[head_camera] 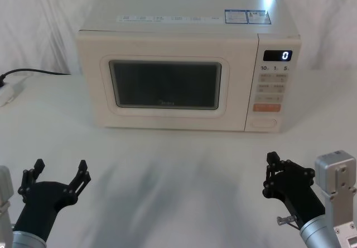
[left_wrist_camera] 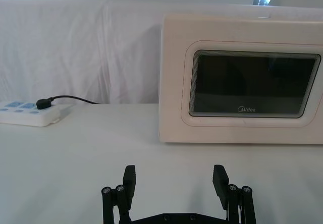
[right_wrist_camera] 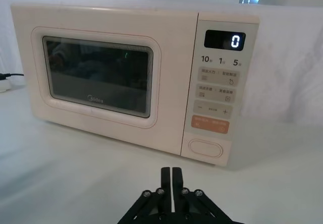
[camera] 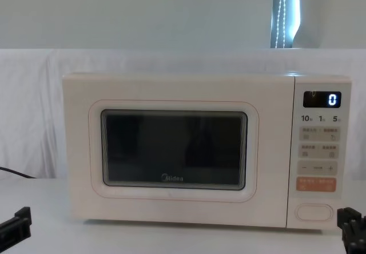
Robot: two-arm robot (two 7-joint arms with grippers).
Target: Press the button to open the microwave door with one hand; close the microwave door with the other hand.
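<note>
A cream microwave stands on the white table with its door (head_camera: 167, 86) (left_wrist_camera: 242, 82) (right_wrist_camera: 106, 77) (camera: 171, 151) shut flush against the body. The wide cream button (head_camera: 264, 124) (right_wrist_camera: 205, 148) (camera: 314, 212) sits at the bottom of the control panel, under the orange key. My left gripper (head_camera: 60, 173) (left_wrist_camera: 174, 179) hovers low at the near left, well short of the door, fingers spread open and empty. At the near right, my right gripper (head_camera: 270, 172) (right_wrist_camera: 171, 176) has its fingers pressed together, empty, in front of the panel but well short of the button.
A white power strip (head_camera: 8, 91) (left_wrist_camera: 30, 112) with a black plug and cable lies on the table at the far left. White cloth covers the table (head_camera: 178, 164) and backdrop. The display (head_camera: 278, 55) reads 0. Open tabletop lies between the grippers and the microwave.
</note>
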